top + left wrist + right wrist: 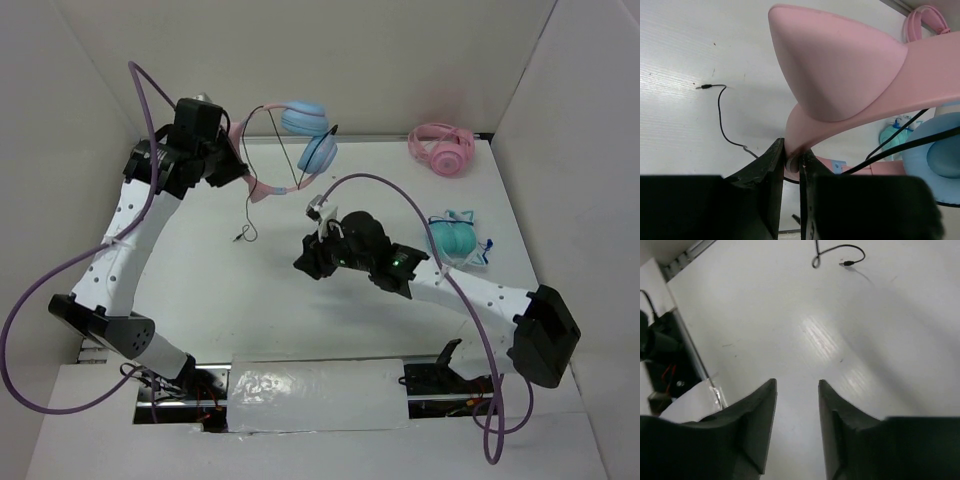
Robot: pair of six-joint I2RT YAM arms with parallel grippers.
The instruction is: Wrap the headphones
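- Task item: the headphones, with a pink cat-ear headband and two light blue earcups, are at the far centre-left of the table.
- Grip: the left gripper is pressed together on the pink headband. In the left wrist view its fingers pinch the band's edge just below one cat ear.
- Long axis: in the top view the headphones run roughly left to right. The gripped crown of the band is at the left end and both earcups are at the right end.
- Pointing: the open side of the band faces right, toward the all-pink headphones. The farther earcup shows against the rear wall. Whether the nearer earcup touches the table cannot be told.
- Cable: a thin black cable loops across the band's opening. It then drops toward the near side and ends in a plug lying on the table, apart from the band. The left wrist view shows the same plug flat on the surface.
- Right gripper: it sits near the table's centre, on the near side of the earcups and well apart from them, and it points left. In the right wrist view its fingers are spread, with only bare table between them. The plug lies ahead of them, untouched.
- Other items: the teal headphones lie at the right side of the table, on the near side of the all-pink pair. Both are clear of the arms.
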